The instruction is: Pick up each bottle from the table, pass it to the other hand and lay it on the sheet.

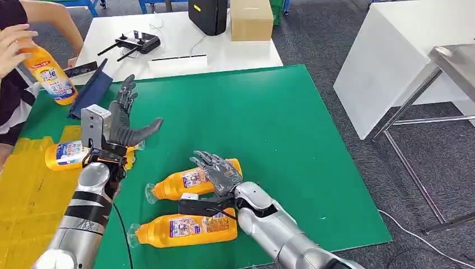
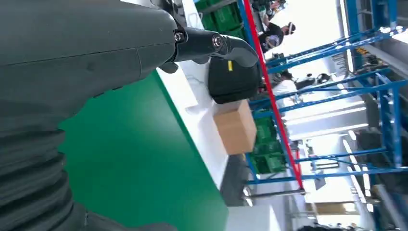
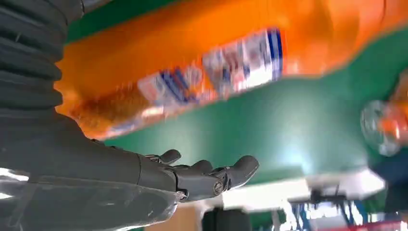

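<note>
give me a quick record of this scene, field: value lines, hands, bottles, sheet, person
left hand: raised over the green mat, fingers spread, holding nothing
right hand: open, over the upper bottle, no grip seen
lower bottle: lying on the mat beside the right forearm
bottle on sheet: lying on the yellow sheet
person's hand: holds another orange bottle at the far left

The right robot hand (image 1: 219, 171) covered part of the middle bottle (image 1: 185, 182). In the right wrist view that bottle (image 3: 231, 62) was blurred, its label unreadable, and cut off by the frame. The left arm hid part of the bottle on the yellow sheet (image 1: 70, 154). The person (image 1: 11, 61) was cut off at the edge. Label print was too small to read.
</note>
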Motion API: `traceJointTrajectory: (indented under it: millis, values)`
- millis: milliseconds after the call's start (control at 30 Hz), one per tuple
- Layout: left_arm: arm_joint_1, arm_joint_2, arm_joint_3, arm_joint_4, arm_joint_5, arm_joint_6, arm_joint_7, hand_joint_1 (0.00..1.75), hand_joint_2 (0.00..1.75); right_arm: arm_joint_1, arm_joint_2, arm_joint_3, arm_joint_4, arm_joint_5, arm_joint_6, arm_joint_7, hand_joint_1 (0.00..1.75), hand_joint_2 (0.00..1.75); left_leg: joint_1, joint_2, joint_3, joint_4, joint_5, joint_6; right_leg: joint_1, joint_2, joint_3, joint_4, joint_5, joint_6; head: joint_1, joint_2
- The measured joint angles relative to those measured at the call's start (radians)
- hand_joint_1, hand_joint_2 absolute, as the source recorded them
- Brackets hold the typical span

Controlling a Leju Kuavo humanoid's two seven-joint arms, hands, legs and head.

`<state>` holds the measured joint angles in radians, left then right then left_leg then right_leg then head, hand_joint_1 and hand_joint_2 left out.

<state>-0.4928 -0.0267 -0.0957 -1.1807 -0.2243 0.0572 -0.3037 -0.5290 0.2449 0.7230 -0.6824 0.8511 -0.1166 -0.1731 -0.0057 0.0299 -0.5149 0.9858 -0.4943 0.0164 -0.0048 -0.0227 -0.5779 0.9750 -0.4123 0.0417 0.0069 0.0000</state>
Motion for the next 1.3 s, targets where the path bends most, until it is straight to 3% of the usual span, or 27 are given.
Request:
traceJointTrajectory:
  millis: [167,333,467,500,533,600,1133,1300]
  values:
    - [-0.01,-0.015,-0.02,0.015,0.018,0.0,-0.01,0.0,1.75,-0.061,0.014,0.055,0.104,0.028,0.07,0.064,0.0,1.75,0.0,0.0,0.0,0.0,0.0,0.0,0.0,0.0,0.0,0.0,0.0,0.0,0.0,0.0]
    - [-0.014,-0.025,-0.037,0.029,0.04,-0.013,-0.015,0.0,1.75,-0.138,0.032,0.114,0.194,0.083,0.181,0.196,0.0,1.75,0.0,0.0,0.001,0.0,0.0,0.0,0.0,0.0,0.0,0.0,0.0,0.0,0.0,0.0]
    - [-0.015,-0.026,-0.04,0.038,0.048,-0.017,-0.016,0.0,1.75,-0.165,0.04,0.138,0.232,0.089,0.194,0.209,0.02,1.75,0.0,0.0,0.001,0.0,0.0,0.0,0.0,0.0,0.001,0.0,0.0,0.0,0.0,0.0]
    - [-0.015,-0.026,-0.04,0.04,0.051,-0.019,-0.018,0.0,1.75,-0.17,0.041,0.143,0.239,0.089,0.201,0.218,0.1,1.75,0.0,0.0,0.002,0.0,0.0,0.0,0.0,0.0,0.001,0.0,0.0,0.0,0.0,0.0]
    - [-0.015,-0.026,-0.04,0.042,0.056,-0.021,-0.018,0.0,1.75,-0.174,0.044,0.146,0.246,0.089,0.207,0.228,1.24,1.75,0.0,0.0,0.002,0.0,0.0,0.0,0.0,0.0,0.001,0.0,0.0,0.0,0.0,0.0]
    - [-0.015,-0.026,-0.04,0.046,0.063,-0.024,-0.019,0.0,1.75,-0.18,0.046,0.151,0.257,0.089,0.211,0.246,1.43,1.75,0.0,0.0,0.003,0.0,0.0,0.0,0.0,0.0,0.002,0.0,0.0,0.0,0.0,0.0]
    - [-0.013,-0.026,-0.04,0.076,0.072,-0.024,-0.027,0.0,1.75,-0.198,0.046,0.152,0.291,0.098,0.2,0.272,1.45,1.75,0.0,0.0,0.005,0.0,0.0,0.0,0.0,0.0,0.004,0.0,0.0,0.0,0.0,0.0]
    - [-0.013,-0.026,-0.04,0.077,0.073,-0.024,-0.027,0.0,1.75,-0.199,0.046,0.153,0.293,0.098,0.2,0.272,1.75,1.75,0.0,0.0,0.005,0.0,0.0,0.0,0.0,0.0,0.004,0.0,0.0,0.0,0.0,0.0]
